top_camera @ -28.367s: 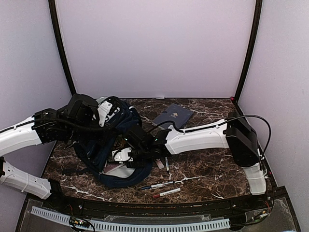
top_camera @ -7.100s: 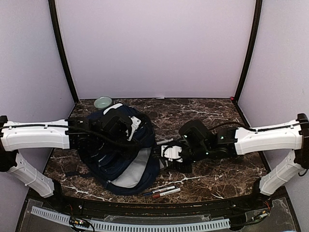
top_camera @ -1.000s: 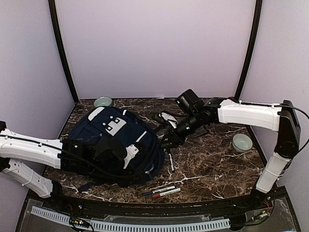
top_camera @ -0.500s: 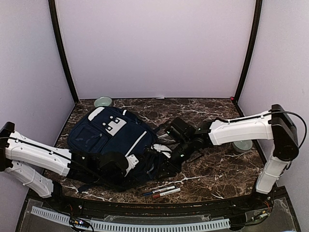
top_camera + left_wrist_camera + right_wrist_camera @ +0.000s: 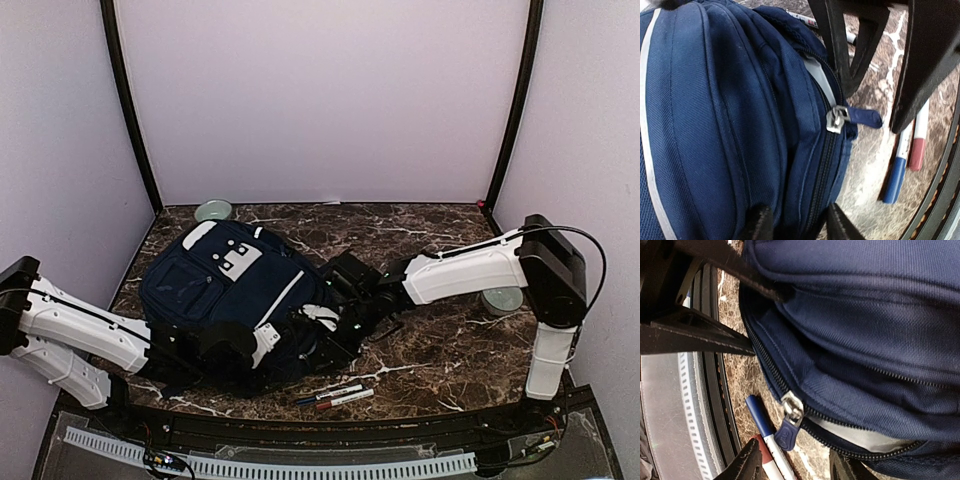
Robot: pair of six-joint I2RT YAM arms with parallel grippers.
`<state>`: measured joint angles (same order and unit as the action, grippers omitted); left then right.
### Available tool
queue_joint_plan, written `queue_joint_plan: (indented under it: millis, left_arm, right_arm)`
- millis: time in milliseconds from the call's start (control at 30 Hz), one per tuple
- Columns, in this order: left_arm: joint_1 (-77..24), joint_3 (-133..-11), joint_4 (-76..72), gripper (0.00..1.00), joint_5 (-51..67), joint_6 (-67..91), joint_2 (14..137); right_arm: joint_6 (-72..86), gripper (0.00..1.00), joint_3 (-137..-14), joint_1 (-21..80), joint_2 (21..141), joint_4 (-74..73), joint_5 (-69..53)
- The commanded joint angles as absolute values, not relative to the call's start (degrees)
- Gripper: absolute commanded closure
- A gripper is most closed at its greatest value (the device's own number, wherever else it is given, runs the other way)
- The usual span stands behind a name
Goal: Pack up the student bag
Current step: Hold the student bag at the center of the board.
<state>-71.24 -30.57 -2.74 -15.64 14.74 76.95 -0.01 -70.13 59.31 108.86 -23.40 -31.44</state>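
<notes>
Top view: the bag [image 5: 230, 290] lies flat on the worktop [image 5: 440, 340]. Its near edge sits under the left gripper [image 5: 272, 350] and the right gripper [image 5: 322, 335], which meet there almost touching. Pens [image 5: 335, 392] lie just nearer than both.

Left wrist: the gripper's fingers [image 5: 760, 222] straddle the bag's zip seam with a fold of fabric between them. Whether they pinch it I cannot tell. The zip pull [image 5: 860, 116] hangs ahead and to the right.

Right wrist: the jaws are spread and hold nothing, and the pull lies just ahead of the gap between them. It carries a small emblem I cannot read. The pens' print is too small to read, and no brand shows on the bag.

The bag looks soft and floppy, likely to sag and slide on the polished stone. The small stiff pull is the best place to take hold, with the other gripper pinning the fabric beside the zip
</notes>
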Motion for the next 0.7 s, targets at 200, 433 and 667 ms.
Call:
queue_joint_plan:
  millis: [200, 433, 667]
  left_arm:
    - [-70.85, -28.85, -8.13, 0.78, -14.3, 14.96, 76.82]
    - [-70.84, -26.46, -11.47, 0.89, -13.63, 16.59, 74.62]
    - [-70.84, -26.39, -11.29, 0.95, -13.27, 17.27, 74.54]
  right_arm:
    - [3.08, 0.61, -74.66, 59.55, 112.84, -21.91, -34.31]
    - [4.04, 0.78, -75.26, 59.5, 113.05, -21.39, -34.9]
    - [3.3, 0.95, -75.02, 59.44, 112.1, -23.13, -37.08]
